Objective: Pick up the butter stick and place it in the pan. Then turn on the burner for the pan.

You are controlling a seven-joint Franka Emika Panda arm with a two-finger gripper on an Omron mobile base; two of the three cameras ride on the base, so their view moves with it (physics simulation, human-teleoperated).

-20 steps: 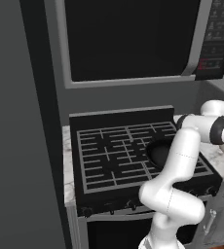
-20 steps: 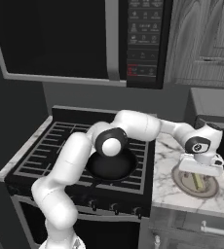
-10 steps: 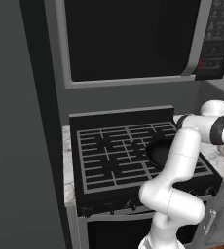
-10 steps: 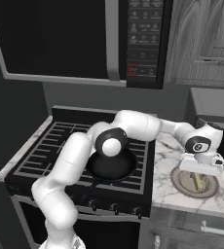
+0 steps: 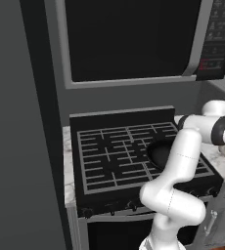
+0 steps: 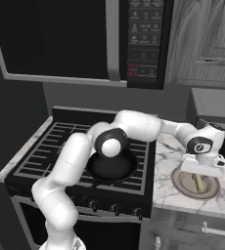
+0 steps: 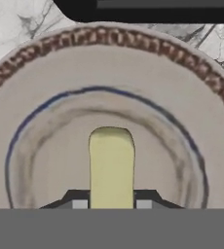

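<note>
Butter stick (image 7: 111,163) now pinched between our gripper (image 7: 111,203) fingers, which just snapped shut on it. It lies on the pale dish (image 6: 183,181), on the counter right of the pan (image 6: 112,166). Grasp looks done; lift next.

marble counter (image 6: 169,191), plate (image 6: 183,184), stove (image 6: 46,151), pan (image 6: 112,167)

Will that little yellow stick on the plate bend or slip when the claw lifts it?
The butter stick looks short and blocky, so it probably stays straight. The claw is shut on its near end, so the far end might sag. Its smooth faces look slippery, so it could slide towards the plate.
</note>
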